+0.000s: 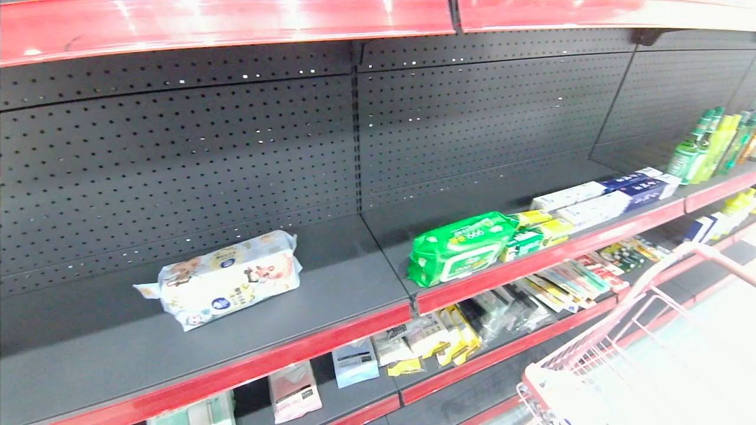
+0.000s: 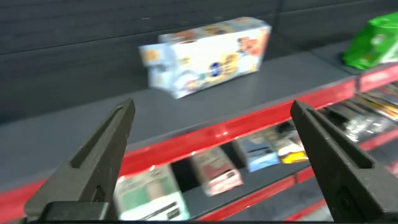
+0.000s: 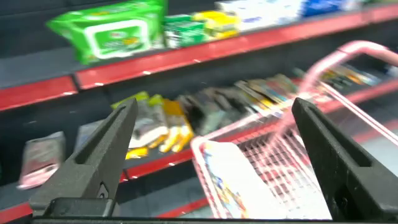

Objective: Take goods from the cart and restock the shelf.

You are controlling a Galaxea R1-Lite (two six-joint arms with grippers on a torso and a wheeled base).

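Note:
A white printed wipes pack (image 1: 227,277) lies on the dark shelf board (image 1: 331,295) at the left. A green wipes pack (image 1: 458,247) lies on the same shelf level, further right. My left gripper (image 2: 211,118) is open and empty, in front of the shelf's red edge, with the white pack (image 2: 208,55) beyond it. My right gripper (image 3: 214,112) is open and empty above the pink wire cart (image 3: 273,162), which holds a white printed pack (image 3: 239,183). The cart (image 1: 620,348) stands at the lower right in the head view.
Small green and yellow boxes (image 1: 540,230), white and blue boxes (image 1: 608,198) and green bottles (image 1: 709,144) fill the shelf's right end. The lower shelf (image 1: 472,330) carries packets and toothbrush packs. A red shelf (image 1: 224,23) overhangs above.

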